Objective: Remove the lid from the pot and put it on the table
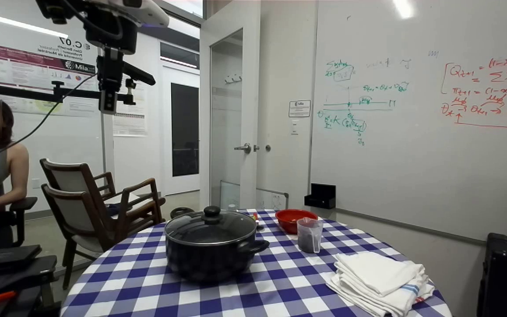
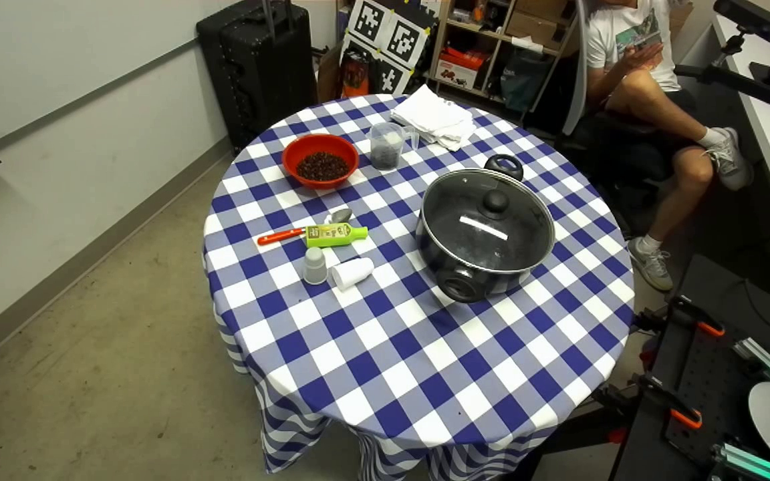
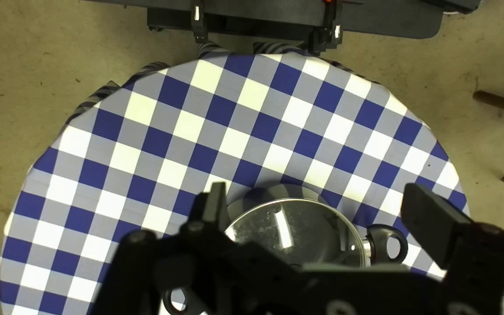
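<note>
The greyish see-through lid (image 1: 231, 226) with a dark knob (image 1: 212, 212) sits on the black pot (image 1: 209, 264). In an exterior view, the lid (image 2: 488, 230) covers the pot (image 2: 433, 257) fully. The pot stands on the checkered table (image 1: 121, 281), which also shows in the wrist view (image 3: 190, 127). My gripper (image 1: 126, 94) hangs high above the table, apart from the lid. In the wrist view, the gripper (image 3: 315, 188) is open, its fingers wide apart and nothing between them. There the lid (image 3: 309, 227) is partly hidden behind the gripper, and its knob is hidden.
A red bowl (image 2: 291, 168) of dark bits, a clear measuring cup (image 2: 387, 147) and folded white cloths (image 2: 433, 117) stand near the pot. A green bottle (image 2: 336, 235), a red-handled spoon (image 2: 281, 236), a shaker (image 2: 315, 266) and a white cup (image 2: 353, 272) lie or stand beside it.
</note>
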{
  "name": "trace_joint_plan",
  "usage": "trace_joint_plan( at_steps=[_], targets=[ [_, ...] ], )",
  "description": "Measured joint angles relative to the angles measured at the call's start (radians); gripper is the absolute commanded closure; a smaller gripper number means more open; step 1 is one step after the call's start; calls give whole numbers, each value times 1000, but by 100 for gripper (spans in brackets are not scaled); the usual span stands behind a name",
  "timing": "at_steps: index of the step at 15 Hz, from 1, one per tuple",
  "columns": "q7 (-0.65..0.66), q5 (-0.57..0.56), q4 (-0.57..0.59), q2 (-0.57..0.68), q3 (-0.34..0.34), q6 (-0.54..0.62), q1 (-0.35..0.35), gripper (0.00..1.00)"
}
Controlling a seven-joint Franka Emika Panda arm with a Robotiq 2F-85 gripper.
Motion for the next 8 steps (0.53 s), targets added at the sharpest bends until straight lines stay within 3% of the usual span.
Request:
trace_joint_plan(
  at_steps=[4, 8],
  targets=[
    [-19, -1, 0, 29, -10, 1, -4, 0],
    [-134, -2, 13, 135, -53, 38, -5, 0]
  ],
)
